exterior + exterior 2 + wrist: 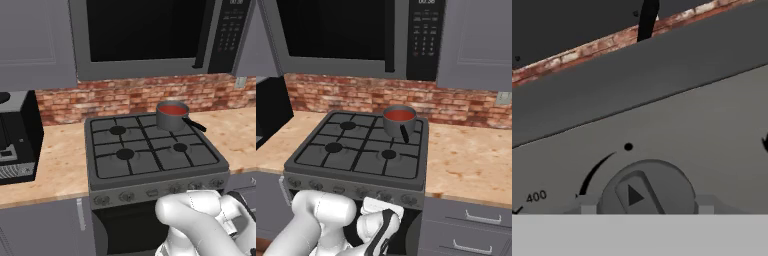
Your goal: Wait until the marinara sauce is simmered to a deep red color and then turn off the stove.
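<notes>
One saucepan on the stove, sitting on the back right burner w/ its black handle pointing front-right. Marinara sauce inside looks red, smooth surface, same from the right base cam. Other three burners bare.

My arm's down low in front of the range, hand right up against the knob row. In the hand cam I'm staring at a round knob close up, arrow marker on its face, "400" printed off to its left, small black dot above it. Gripper has a grey finger on either side of the knob, but can't tell if it's actually pinching or just straddling it.

Microwave overhead, brick backsplash behind.
</notes>
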